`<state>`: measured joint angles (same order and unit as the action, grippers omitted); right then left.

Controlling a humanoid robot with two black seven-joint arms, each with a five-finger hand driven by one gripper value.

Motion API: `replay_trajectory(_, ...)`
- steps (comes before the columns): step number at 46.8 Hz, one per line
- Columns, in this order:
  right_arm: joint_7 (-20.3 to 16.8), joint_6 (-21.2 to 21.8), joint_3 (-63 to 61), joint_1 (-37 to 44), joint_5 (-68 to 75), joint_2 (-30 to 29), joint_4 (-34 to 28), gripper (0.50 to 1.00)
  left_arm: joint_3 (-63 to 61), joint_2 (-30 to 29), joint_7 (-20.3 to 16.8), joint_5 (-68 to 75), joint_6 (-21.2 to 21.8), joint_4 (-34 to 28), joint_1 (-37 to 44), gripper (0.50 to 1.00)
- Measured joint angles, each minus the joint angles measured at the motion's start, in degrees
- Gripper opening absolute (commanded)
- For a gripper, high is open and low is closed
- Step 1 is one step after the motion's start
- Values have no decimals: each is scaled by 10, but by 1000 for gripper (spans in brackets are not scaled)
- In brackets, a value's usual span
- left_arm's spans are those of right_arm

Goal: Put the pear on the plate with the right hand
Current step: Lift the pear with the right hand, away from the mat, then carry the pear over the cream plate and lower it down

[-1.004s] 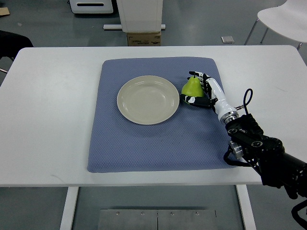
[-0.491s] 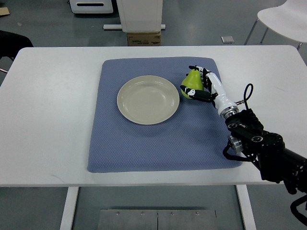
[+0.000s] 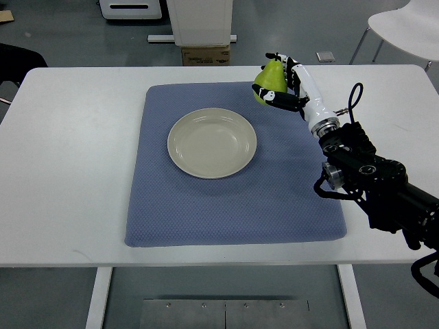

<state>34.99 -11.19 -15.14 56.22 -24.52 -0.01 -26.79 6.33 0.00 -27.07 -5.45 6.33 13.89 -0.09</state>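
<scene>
My right hand (image 3: 280, 81) is shut on a green pear (image 3: 270, 79) and holds it lifted above the far right part of the blue mat (image 3: 233, 199). Its arm comes in from the lower right. A round cream plate (image 3: 212, 142) lies empty on the mat, to the left of and nearer than the pear. The pear is apart from the plate. The left arm is out of view.
The mat lies on a white table (image 3: 68, 157). A white chair (image 3: 405, 27) stands beyond the table's far right corner. A cardboard box (image 3: 204, 55) and a white cabinet (image 3: 200, 20) stand behind the far edge.
My right hand has lifted the pear off the mat beside the plate's right rim and carried it up and toward the far edge.
</scene>
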Motion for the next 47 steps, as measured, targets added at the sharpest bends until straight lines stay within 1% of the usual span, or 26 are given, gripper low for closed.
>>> replay_trajectory(13,0,1,19,25,-1,0,-6,500,0,0,0,0,0,0,0,1000)
replay_trajectory(47,0,13,104,25,0,0,-83,500,0,0,0,0,0,0,0,1000)
